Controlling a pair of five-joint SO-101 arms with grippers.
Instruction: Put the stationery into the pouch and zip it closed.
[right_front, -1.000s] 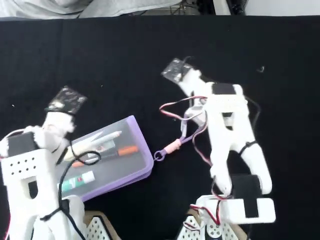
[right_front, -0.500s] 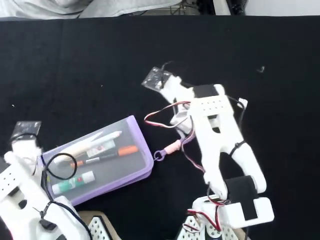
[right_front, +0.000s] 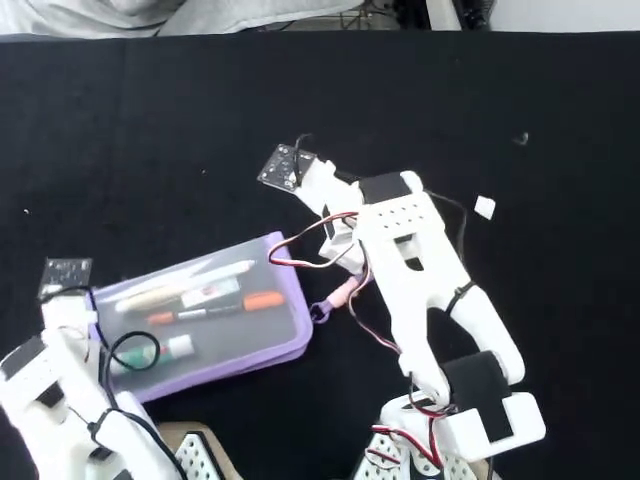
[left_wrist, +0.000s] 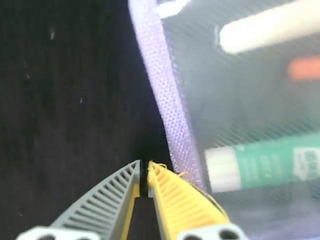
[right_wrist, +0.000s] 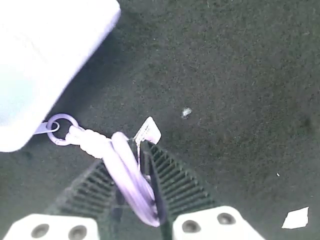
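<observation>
The purple pouch (right_front: 205, 318) with a clear front lies flat at the front left of the black table. Pens, a white stick and a green-labelled glue stick (left_wrist: 260, 162) show through its front. A ring (right_front: 320, 312) and a pink-beaded purple cord (right_front: 345, 292) trail from its right end. My right gripper (right_wrist: 141, 146) is shut on that purple cord (right_wrist: 131, 175), close to the pouch's corner (right_wrist: 45, 65). My left gripper (left_wrist: 145, 171) is shut, its tips right beside the pouch's purple left border (left_wrist: 167, 100); whether they pinch it is unclear.
A small white scrap (right_front: 485, 207) lies on the cloth to the right of the right arm (right_front: 415, 260). Black table stretches open behind and to the far right. The arm bases stand at the front edge.
The left arm has come off the top of the pouch and dropped back to its left end. The right arm has swung left with the cord, and the pouch has turned slightly.
</observation>
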